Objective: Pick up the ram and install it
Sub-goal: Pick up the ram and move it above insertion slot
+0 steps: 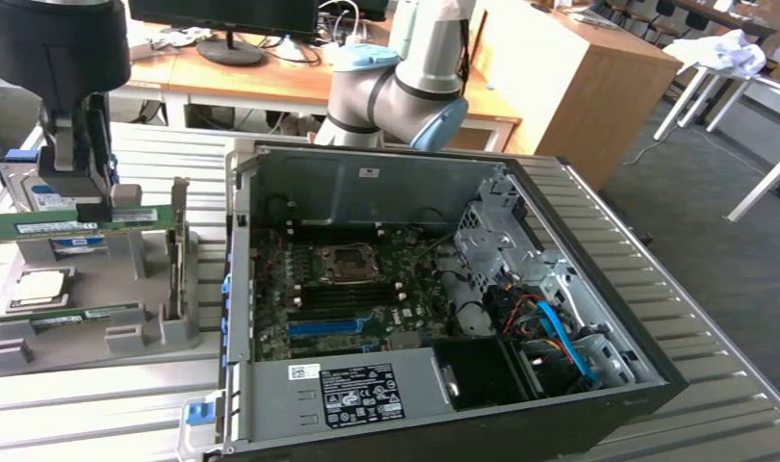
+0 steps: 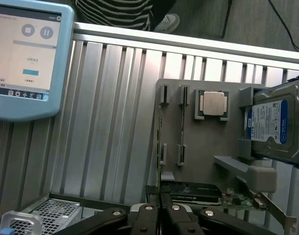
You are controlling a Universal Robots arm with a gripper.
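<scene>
Pincer: gripper (image 1: 92, 212) clamped on the ram (image 1: 31, 227), gripping its top edge past mid-length toward 3 o'clock.
Ram place: over the grey holder (image 1: 146, 332), at 9 o'clock from the open case (image 1: 647, 380) in the exterior view.
Ram axis: long axis runs 9-to-3, nearly level; board stands on edge.
Motherboard (image 1: 345, 298): well apart from the ram.

Robotics lab: wooden desks (image 1: 236, 82), monitor (image 1: 223, 13), slotted aluminium workbench (image 1: 94, 404)
</scene>
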